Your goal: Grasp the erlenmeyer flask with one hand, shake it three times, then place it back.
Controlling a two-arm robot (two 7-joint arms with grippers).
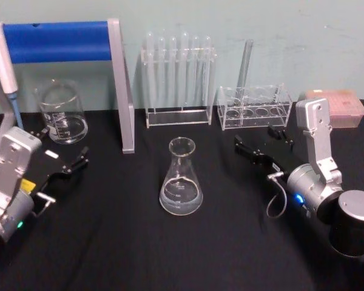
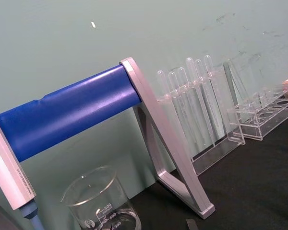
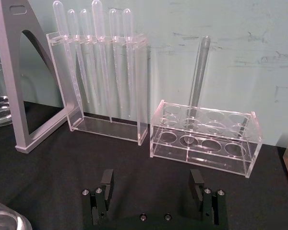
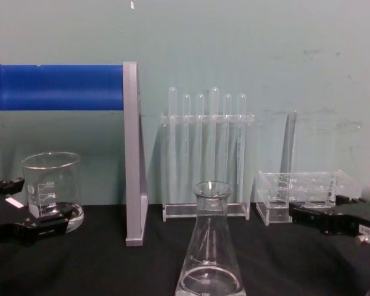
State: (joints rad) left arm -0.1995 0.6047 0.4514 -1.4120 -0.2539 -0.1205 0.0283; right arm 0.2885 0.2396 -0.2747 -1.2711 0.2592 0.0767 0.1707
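Standing upright near the middle of the black worktop (image 1: 109,242), the erlenmeyer flask (image 1: 181,179) was untouched by either arm. At its 3 o'clock, well apart, the right end effector (image 1: 259,142) lay low over the cloth with its jaws spread wide and nothing between them. At its 9 o'clock the left end effector (image 1: 70,163) also rested released, just in front of the glass beaker (image 1: 62,113). Toward 12 o'clock stood a clear pipette rack (image 1: 177,79), with a test tube rack (image 1: 253,107) at 1 o'clock holding one tube.
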